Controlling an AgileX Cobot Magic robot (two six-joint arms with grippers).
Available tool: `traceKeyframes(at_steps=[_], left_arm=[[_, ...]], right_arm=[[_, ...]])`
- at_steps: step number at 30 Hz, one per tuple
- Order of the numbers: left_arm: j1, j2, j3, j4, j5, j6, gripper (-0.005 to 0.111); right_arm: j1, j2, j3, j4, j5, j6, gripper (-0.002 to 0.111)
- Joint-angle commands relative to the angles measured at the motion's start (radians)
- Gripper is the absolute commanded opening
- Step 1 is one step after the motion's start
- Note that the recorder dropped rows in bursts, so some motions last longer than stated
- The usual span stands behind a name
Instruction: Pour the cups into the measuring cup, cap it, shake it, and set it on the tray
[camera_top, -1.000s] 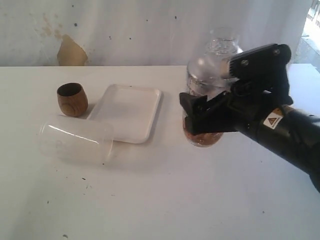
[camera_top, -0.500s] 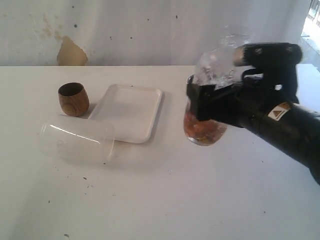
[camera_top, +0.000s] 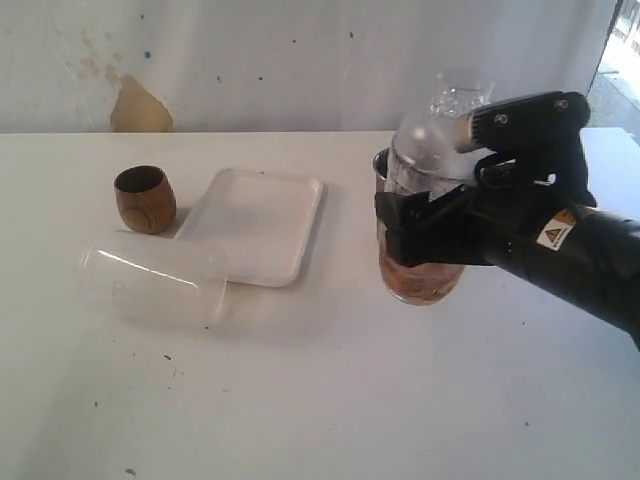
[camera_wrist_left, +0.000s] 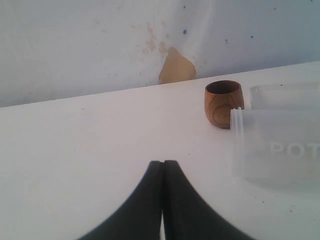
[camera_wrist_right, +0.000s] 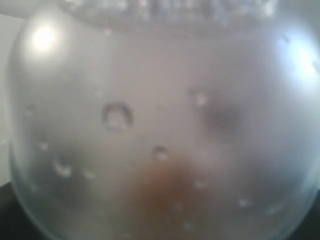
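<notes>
step: shake, as i read it. measuring cup (camera_top: 425, 155) is capped, has brown stuff in the bottom, and is held up in the grip
right gripper (camera_top: 425, 228): jaws clamped around the measuring cup's middle, from the right side of the exterior view
left gripper (camera_wrist_left: 162, 166): jaws closed on nothing, high over bare counter (camera_top: 300, 400), not seen in the exterior view
measuring cup: upright, right of the tray (camera_top: 262, 225) and apart from it; well clear of the counter
cap (camera_top: 458, 95): clear, sits on top
right wrist view: measuring cup (camera_wrist_right: 160, 130) fills it, droplets on the wall, brown blur low down
wood cup (camera_top: 145, 198): upright, left of the tray, looks empty
jug (camera_top: 150, 282): lying on its side, at the tray's near-left corner
tray: bare
next: if the shaking is done, carry the cup left over the tray, keep it upright, lower it inside the rim, then open the jaws
watch: round bottom may rock on release
</notes>
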Motion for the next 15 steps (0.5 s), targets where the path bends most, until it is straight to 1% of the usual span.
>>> traceKeyframes(at_steps=[1,3,5,7,8,10,12,15], left_arm=[[-0.001,-0.005,0.005,0.012,-0.015,0.021,0.0],[-0.001,-0.005,0.005,0.0,-0.061,0.026,0.0],[-0.001,-0.005,0.005,-0.068,-0.126,-0.017,0.0],[-0.001,-0.005,0.005,-0.091,-0.242,-0.047,0.0],[-0.003,-0.005,0.005,-0.114,-0.312,-0.084,0.0],[-0.003,-0.005,0.005,-0.151,-0.408,-0.2,0.0],[-0.003,-0.005,0.005,-0.171,-0.425,-0.365,0.0],[-0.003,-0.005,0.005,-0.171,-0.37,-0.563,0.0]], right_arm=[[-0.005,-0.016,0.008,0.035,-0.063,-0.017,0.0],[0.001,-0.014,0.007,0.025,-0.068,-0.017,0.0],[0.002,-0.014,0.007,0.025,-0.064,-0.017,0.0],[0.002,-0.014,0.007,0.025,-0.062,-0.017,0.0],[0.002,-0.014,0.007,0.025,-0.057,-0.017,0.0],[0.002,-0.014,0.007,0.025,-0.052,-0.017,0.0],[0.002,-0.014,0.007,0.025,-0.047,-0.017,0.0],[0.002,-0.014,0.007,0.025,-0.047,-0.017,0.0]])
